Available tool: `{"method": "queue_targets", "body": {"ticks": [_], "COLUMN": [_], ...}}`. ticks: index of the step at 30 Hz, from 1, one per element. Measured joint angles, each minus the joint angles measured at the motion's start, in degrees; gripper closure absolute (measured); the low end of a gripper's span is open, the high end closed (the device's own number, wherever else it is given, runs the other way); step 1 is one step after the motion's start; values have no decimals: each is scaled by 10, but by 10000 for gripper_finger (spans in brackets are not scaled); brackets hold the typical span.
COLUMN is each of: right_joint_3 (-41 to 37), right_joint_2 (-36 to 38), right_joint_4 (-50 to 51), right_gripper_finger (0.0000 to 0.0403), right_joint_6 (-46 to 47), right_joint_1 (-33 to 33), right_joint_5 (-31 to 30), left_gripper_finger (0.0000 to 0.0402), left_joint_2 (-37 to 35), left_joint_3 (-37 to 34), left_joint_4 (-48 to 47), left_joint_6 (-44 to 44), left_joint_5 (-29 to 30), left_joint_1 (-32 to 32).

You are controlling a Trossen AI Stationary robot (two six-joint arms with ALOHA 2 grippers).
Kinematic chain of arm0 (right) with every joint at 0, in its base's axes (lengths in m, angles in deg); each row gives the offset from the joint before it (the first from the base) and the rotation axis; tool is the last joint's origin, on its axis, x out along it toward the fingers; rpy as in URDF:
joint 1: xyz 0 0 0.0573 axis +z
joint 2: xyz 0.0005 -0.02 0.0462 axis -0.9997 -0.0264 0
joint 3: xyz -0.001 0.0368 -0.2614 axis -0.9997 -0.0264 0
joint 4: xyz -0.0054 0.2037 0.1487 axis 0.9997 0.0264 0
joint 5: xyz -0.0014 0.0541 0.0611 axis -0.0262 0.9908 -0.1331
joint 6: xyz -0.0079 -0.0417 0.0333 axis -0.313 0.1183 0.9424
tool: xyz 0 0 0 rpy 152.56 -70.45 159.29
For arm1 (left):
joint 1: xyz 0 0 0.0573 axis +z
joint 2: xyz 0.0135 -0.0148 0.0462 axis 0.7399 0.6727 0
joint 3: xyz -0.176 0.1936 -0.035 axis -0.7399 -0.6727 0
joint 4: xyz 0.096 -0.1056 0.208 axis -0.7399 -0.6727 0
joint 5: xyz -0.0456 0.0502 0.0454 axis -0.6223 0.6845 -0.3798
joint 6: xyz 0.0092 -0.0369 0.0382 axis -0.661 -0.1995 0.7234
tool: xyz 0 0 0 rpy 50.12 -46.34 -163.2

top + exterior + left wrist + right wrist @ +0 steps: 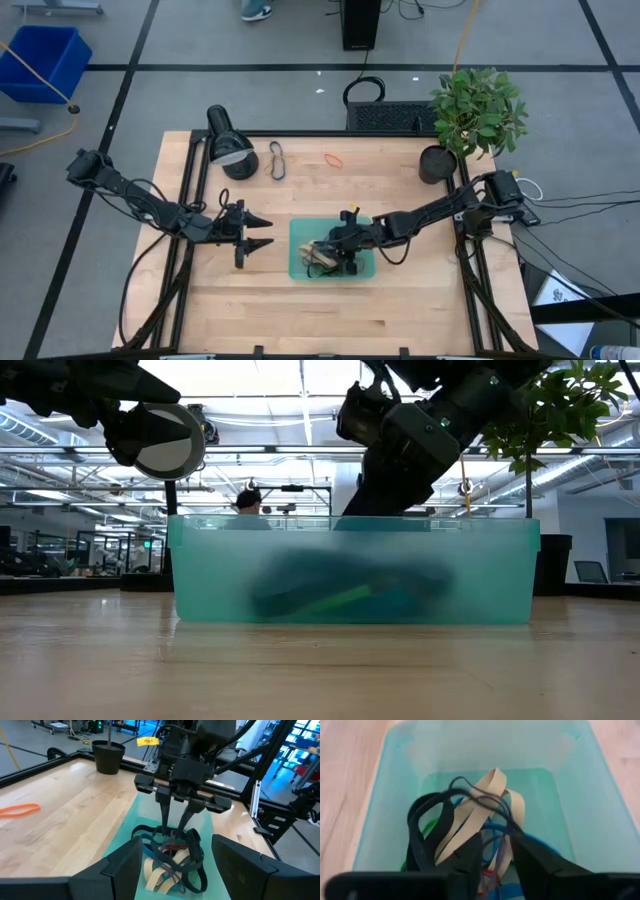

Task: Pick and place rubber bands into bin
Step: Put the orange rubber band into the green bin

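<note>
The right gripper's (176,822) two dark fingers stand a little apart, dipped into the small see-through teal plastic bin (300,232), right over the tangled pile of thin stretchy rubber bands (470,815). This looks like the drop. Next, lift out and fetch the orange band (332,159) and dark band (277,160) lying on the wooden bench (420,300). The left gripper (262,231) waits open beside the bin.

Bin (300,232) sitting at middle of worktop (400,300). Rubber bands (470,815) lying tangled inside bin. My right end effector (176,822) reaching down into bin, fingers parted over pile. My left end effector (262,232) hanging just beside bin, on its left, fingers spread. Two loose bands (277,160) lying behind bin, between lamp (228,143) and potted plant (470,115).
</note>
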Motion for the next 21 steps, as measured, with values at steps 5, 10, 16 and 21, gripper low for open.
{"method": "queue_targets", "body": {"ticks": [5, 10, 16, 21], "right_joint_3": [0, 0, 0, 0], "right_joint_2": [45, 137, 228, 260], "right_joint_4": [2, 0, 1, -1], "right_gripper_finger": [254, 233, 232, 233], "right_joint_6": [-37, -132, -232, -259], "right_joint_1": [-5, -26, -47, -61], "right_joint_5": [0, -2, -10, -75], "left_gripper_finger": [156, 156, 156, 156], "left_joint_2": [0, 0, 0, 0], "left_joint_3": [0, 0, 0, 0], "left_joint_4": [0, 0, 0, 1], "left_joint_6": [0, 1, 3, 3], "left_joint_5": [0, 0, 0, 0], "left_joint_1": [0, 0, 0, 0]}}
